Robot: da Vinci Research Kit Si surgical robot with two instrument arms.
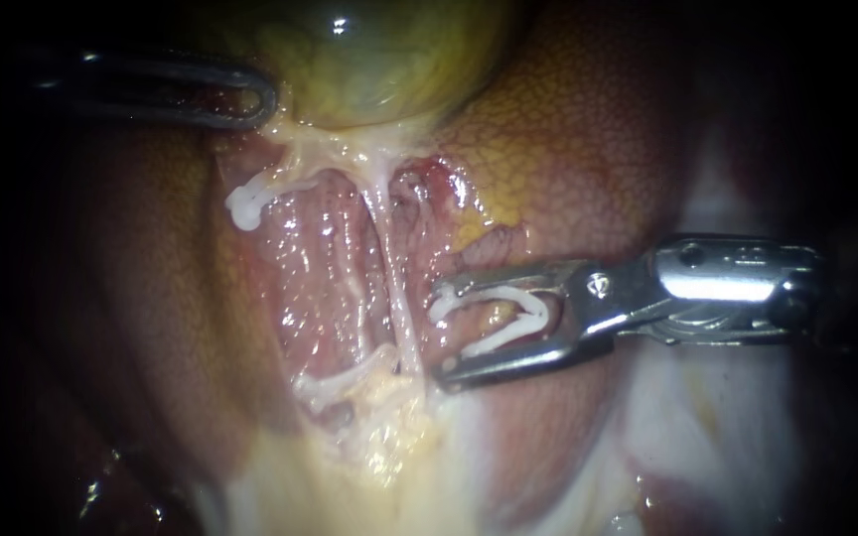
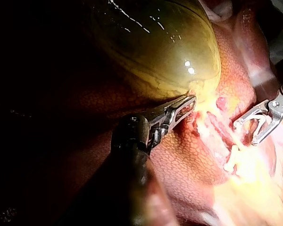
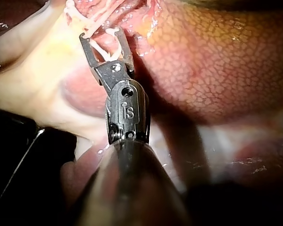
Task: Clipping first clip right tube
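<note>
Pale, wet and thread-thin, the right tube lies just ahead of the right instrument, whose jaws stand wide, holding a white clip; likely soft, slippery, easily torn, it wants clipping mid-span; the left instrument grips the gallbladder.

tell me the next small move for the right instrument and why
Probably ease the right instrument slightly further across the right tube, so the tube lies between its jaws. The jaws stand wide apart with the white clip seated in them, but their tips seem to sit just beside the tube, not around it. Closing now would likely miss.
</note>
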